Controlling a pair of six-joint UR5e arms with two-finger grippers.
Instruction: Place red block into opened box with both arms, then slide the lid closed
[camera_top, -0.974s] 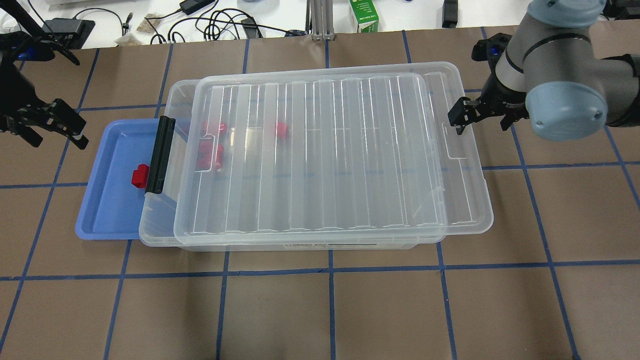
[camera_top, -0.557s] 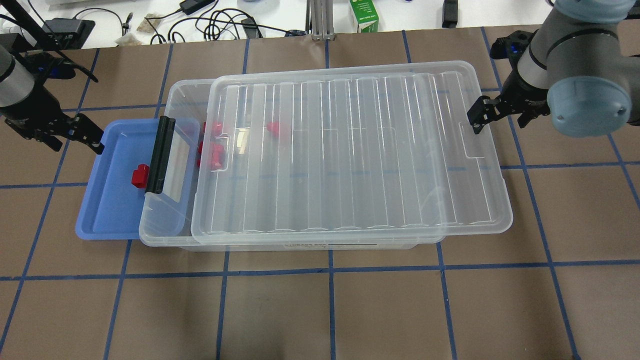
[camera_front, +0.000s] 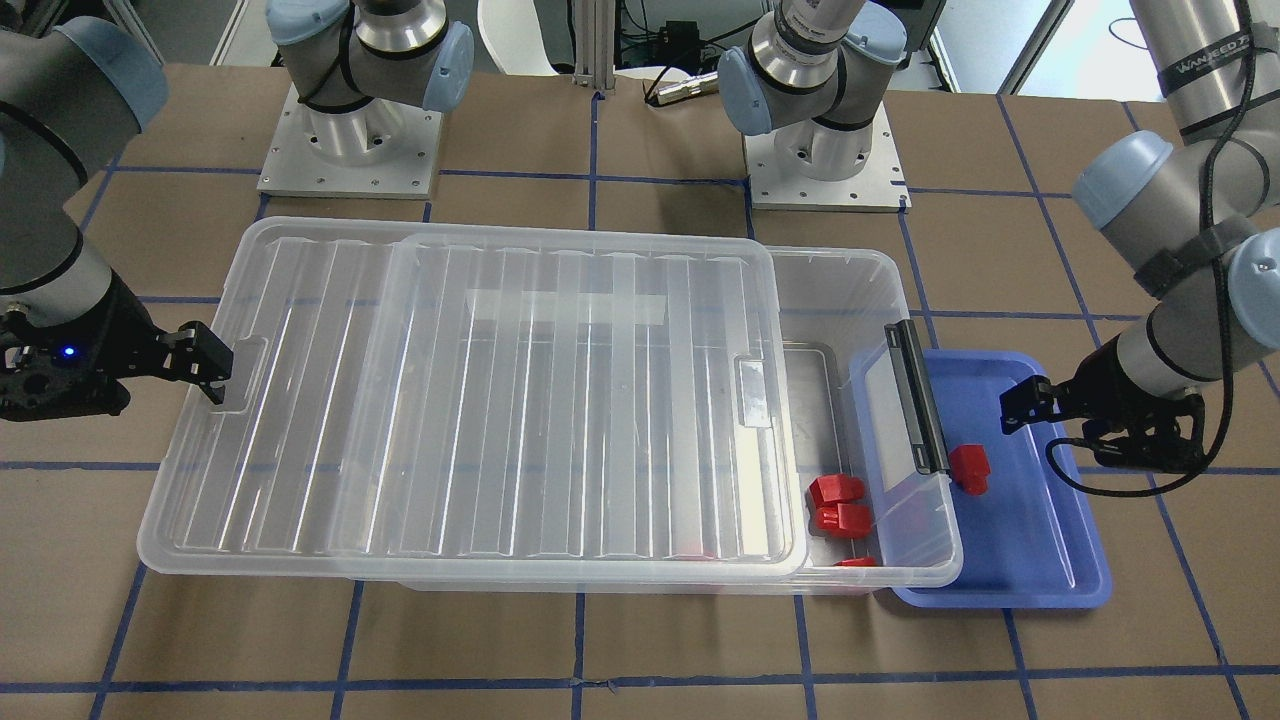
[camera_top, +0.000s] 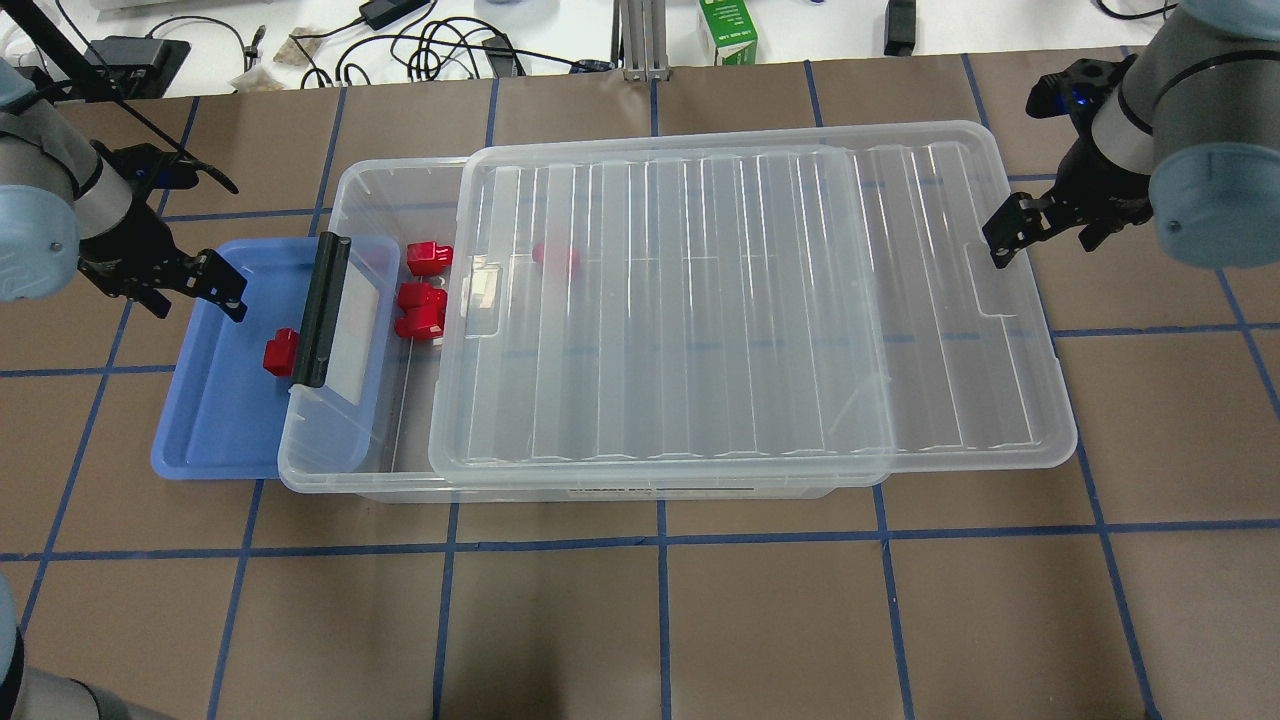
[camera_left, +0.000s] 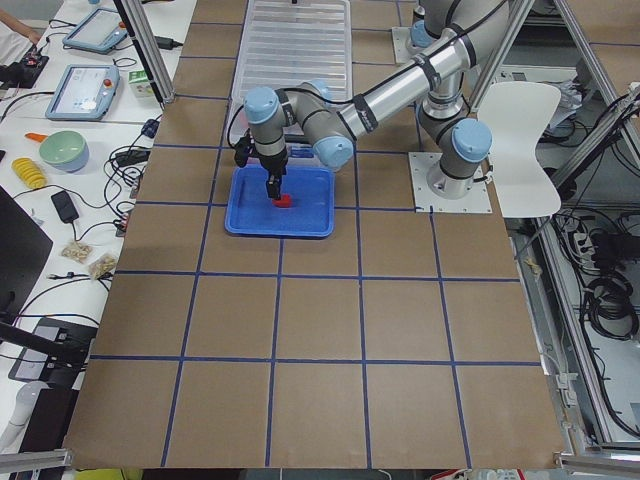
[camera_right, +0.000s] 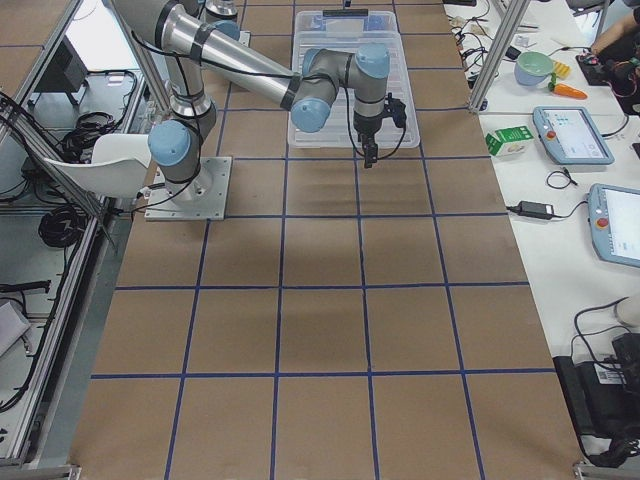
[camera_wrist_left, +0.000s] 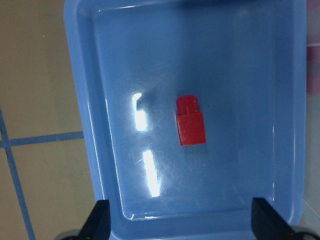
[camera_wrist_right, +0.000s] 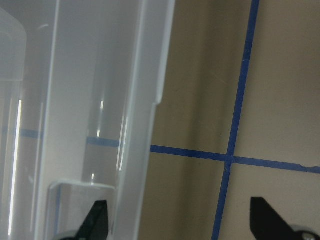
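Observation:
One red block (camera_top: 280, 351) (camera_wrist_left: 190, 122) lies alone in the small blue tray (camera_top: 200, 420). My left gripper (camera_top: 195, 295) (camera_front: 1040, 425) hangs open over the tray's far part, empty, with the block lying beyond its fingertips in the wrist view. The clear box (camera_top: 340, 200) stands open at its left end, beside the black clip bar (camera_top: 322, 310). Three red blocks (camera_top: 420, 297) show in that gap, and another red block (camera_top: 555, 258) shows under the lid (camera_top: 700, 300). The lid overhangs the box to the right. My right gripper (camera_top: 1040, 240) (camera_front: 190, 375) is open, with one finger against the lid's right edge.
The blue tray is tucked partly under the box's left end. A green carton (camera_top: 728, 30) and cables lie on the white bench behind the table. The two arm bases (camera_front: 350, 150) stand at the robot's side of the table.
The lid has slid to the right along with my right gripper, uncovering the box's left end and the blocks there. My left gripper has moved right, over the blue tray.

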